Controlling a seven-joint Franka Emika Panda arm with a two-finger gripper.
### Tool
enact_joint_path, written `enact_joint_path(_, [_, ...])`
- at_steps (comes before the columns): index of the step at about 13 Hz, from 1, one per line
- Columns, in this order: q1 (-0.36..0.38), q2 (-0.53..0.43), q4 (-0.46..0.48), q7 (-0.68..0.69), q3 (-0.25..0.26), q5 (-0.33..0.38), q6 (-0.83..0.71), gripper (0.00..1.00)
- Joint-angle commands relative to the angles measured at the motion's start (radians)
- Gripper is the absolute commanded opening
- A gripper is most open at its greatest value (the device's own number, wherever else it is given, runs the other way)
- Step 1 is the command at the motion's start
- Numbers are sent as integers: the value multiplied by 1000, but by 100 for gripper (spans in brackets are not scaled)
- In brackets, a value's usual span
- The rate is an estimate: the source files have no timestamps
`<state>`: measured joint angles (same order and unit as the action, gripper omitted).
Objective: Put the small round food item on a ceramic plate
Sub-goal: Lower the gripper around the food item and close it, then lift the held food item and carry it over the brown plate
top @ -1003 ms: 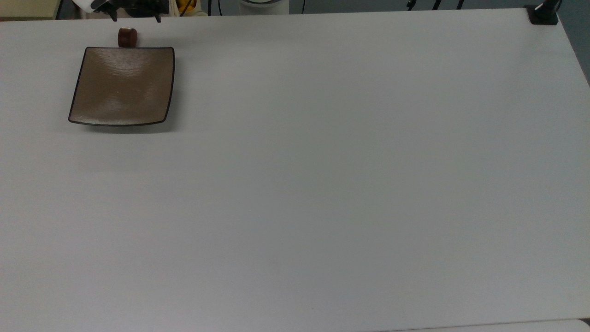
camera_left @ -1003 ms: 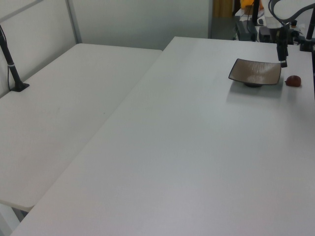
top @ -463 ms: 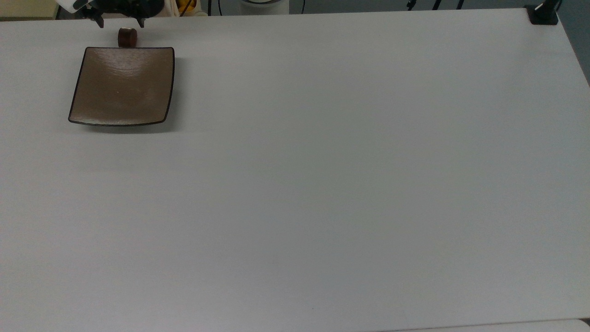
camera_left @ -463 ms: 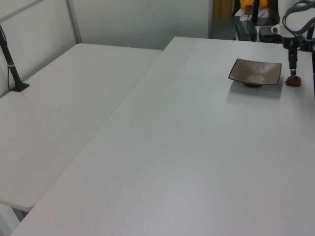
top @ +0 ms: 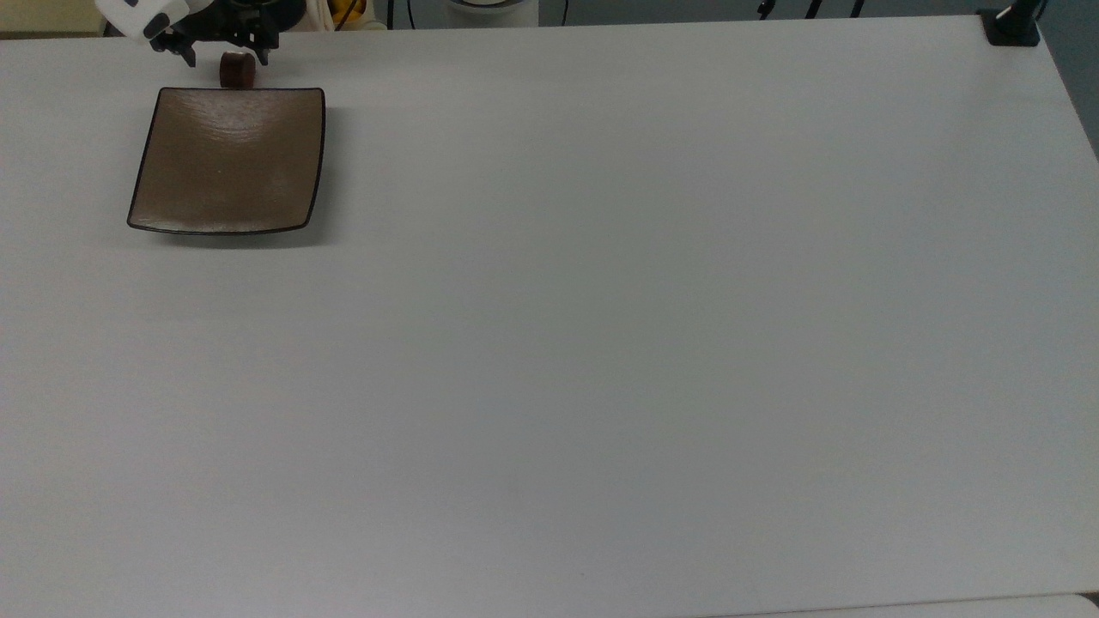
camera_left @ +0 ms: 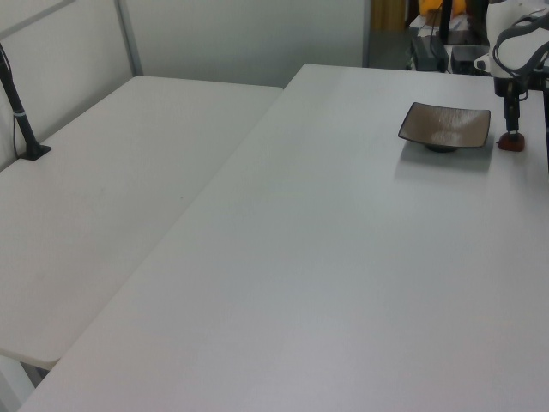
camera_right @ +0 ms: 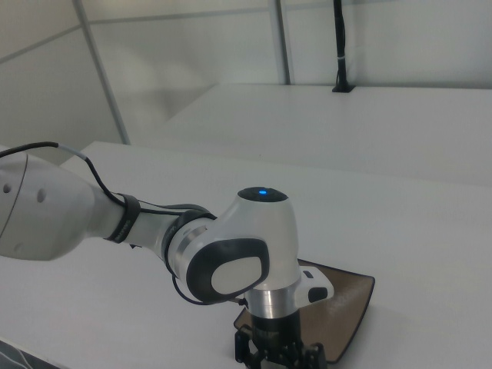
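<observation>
The small round food item [top: 237, 69] sits on the white tabletop [top: 601, 343] in the top view, just beyond the far edge of the ceramic plate [top: 228, 160] and apparently touching its rim. We see the gripper [top: 227, 57] straddling it: one of its dark fingers [top: 190, 57] stands on the top view's left of the lump and the other on its right, spread wide and gripping nothing. We judge this to be the line-up for a pinch from both sides, with the short lift onto the plate yet to come. Half a second ago the fingers hung higher and further back, clear of the food; now they bracket it.

In the left view the food item [camera_left: 511, 143] lies just to the left view's right of the plate [camera_left: 444, 126], and a finger [camera_left: 513, 118] reaches down to its top. A second ago that finger showed by the plate's far right corner instead. Food and plate have not shifted.

In the right view the arm's white wrist [camera_right: 257, 250] hangs over the plate [camera_right: 350, 307], its blue light on, the gripper [camera_right: 278, 355] at the bottom edge.
</observation>
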<state>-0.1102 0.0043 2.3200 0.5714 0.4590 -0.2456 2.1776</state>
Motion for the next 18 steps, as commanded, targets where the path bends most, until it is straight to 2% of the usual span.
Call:
enact_joint_path(1, [1,37,12,16,3,-14,65,97])
enact_joint_path(3, [1,37,12,16,3,-14,67,94])
enact_joint_path(5, [1,42,12,18,3,-14,61,80])
enact_joint_path(7, [0,43,13,50,3,-8,53,53])
enact_joint_path(8, [0,48,13,76,3,-1,39,31])
enact_joint_path(9, [0,48,12,79,3,0,22,22])
enact_joint_path(11, [0,43,10,79,3,0,8,18])
enact_joint_path(15, [0,28,-7,79,4,2,-51,19])
enact_joint_path(18, [0,-12,-77,90,6,8,-166,21])
